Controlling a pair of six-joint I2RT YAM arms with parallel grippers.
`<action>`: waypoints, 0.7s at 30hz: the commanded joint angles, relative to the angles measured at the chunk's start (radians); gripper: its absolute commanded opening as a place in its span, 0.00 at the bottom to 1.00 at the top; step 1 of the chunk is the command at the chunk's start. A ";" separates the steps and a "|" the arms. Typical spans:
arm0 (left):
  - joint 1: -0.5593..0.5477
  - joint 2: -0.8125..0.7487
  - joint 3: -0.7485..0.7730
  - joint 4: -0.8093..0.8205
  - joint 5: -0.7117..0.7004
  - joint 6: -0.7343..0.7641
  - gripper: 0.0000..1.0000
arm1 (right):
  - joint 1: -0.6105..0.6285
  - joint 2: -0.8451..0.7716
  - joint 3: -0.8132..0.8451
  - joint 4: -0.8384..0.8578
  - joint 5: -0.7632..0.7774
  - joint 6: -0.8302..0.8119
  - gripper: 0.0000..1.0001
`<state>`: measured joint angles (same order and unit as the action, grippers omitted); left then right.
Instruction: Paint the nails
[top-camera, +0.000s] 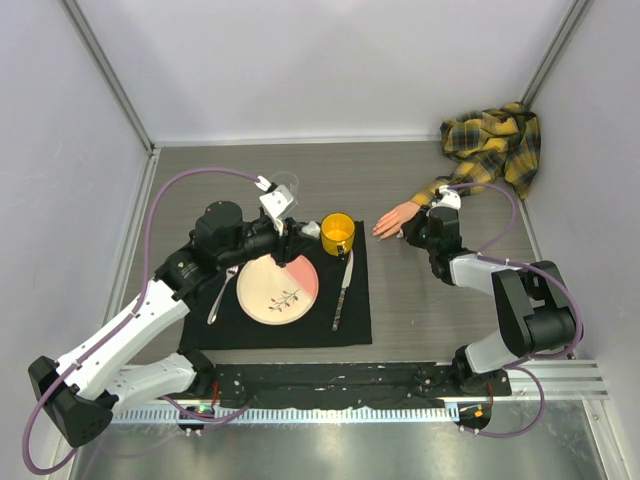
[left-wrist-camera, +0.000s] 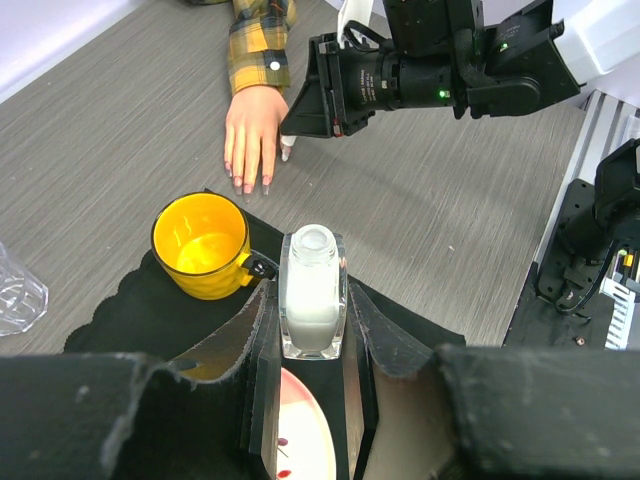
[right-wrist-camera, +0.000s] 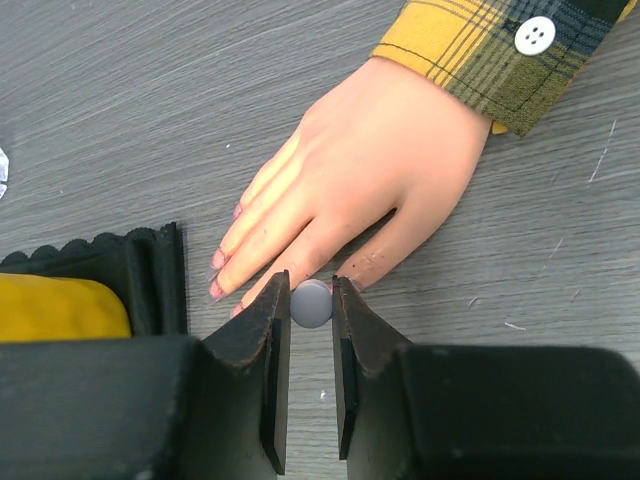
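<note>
The nails (right-wrist-camera: 217, 288), pink-tinted, sit on the mannequin hand (right-wrist-camera: 370, 170), which lies palm down on the grey table (right-wrist-camera: 120, 90) with its plaid sleeve (right-wrist-camera: 500, 50) behind. We see our right gripper (right-wrist-camera: 310, 292), reaching low, narrowly pinching a small grey round-ended stick (right-wrist-camera: 311, 305) just beside those fingers. Our left gripper (left-wrist-camera: 313, 305) clamps an open bottle (left-wrist-camera: 313, 275) of white liquid upright above the plate (left-wrist-camera: 300, 440), near the yellow mug (left-wrist-camera: 205, 245) on the black mat (left-wrist-camera: 120, 310).

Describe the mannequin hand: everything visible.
The mannequin hand is pale peach, smooth like plastic, lying palm down and flat on the grey table, fingers together, pointing toward the black mat. Its nails look pink. A yellow-and-black plaid sleeve with a white button covers the wrist. The right gripper holds a grey cap beside the thumb; contact unclear.
</note>
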<state>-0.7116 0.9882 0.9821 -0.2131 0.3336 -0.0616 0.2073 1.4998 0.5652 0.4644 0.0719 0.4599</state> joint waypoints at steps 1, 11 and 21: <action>0.000 -0.010 0.004 0.064 0.015 0.022 0.00 | 0.001 -0.030 0.024 0.019 -0.003 0.011 0.01; 0.000 -0.013 0.007 0.064 0.027 0.017 0.00 | -0.002 -0.084 0.048 -0.067 0.089 -0.046 0.01; -0.002 -0.013 0.006 0.063 0.019 0.020 0.00 | -0.002 -0.010 0.073 -0.026 0.066 -0.032 0.01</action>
<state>-0.7116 0.9882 0.9821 -0.2134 0.3378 -0.0616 0.2073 1.4868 0.5983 0.3878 0.1383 0.4358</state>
